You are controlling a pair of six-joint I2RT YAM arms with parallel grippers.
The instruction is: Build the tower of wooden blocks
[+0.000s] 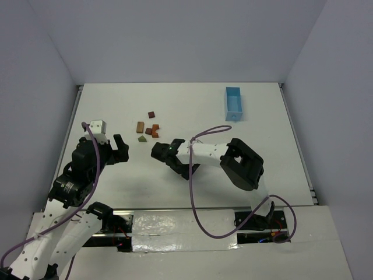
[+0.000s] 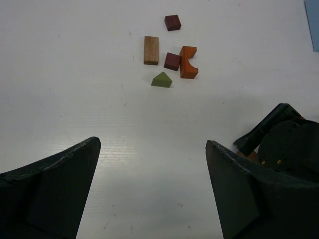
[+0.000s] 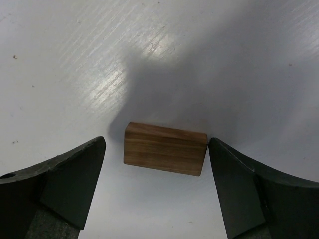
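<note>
The wood blocks lie loose and flat on the white table: a dark red cube [image 2: 172,22], a light brown rectangle [image 2: 151,50], a second dark red cube [image 2: 172,60], an orange arch [image 2: 188,62] and an olive-green triangle [image 2: 161,80]. They form a small cluster [image 1: 148,128] ahead of both arms. A darker brown rectangle [image 3: 165,148] rests apart on the table between the open jaws of my right gripper [image 3: 157,142]; the right finger touches its end and the left finger stands off it. My left gripper [image 2: 153,144] is open over bare table, short of the cluster.
A light-blue rectangular tray [image 1: 233,104] sits at the back right. The right gripper [image 1: 160,150] reaches leftward, close to the left gripper [image 1: 119,149]. Grey walls enclose the table on three sides.
</note>
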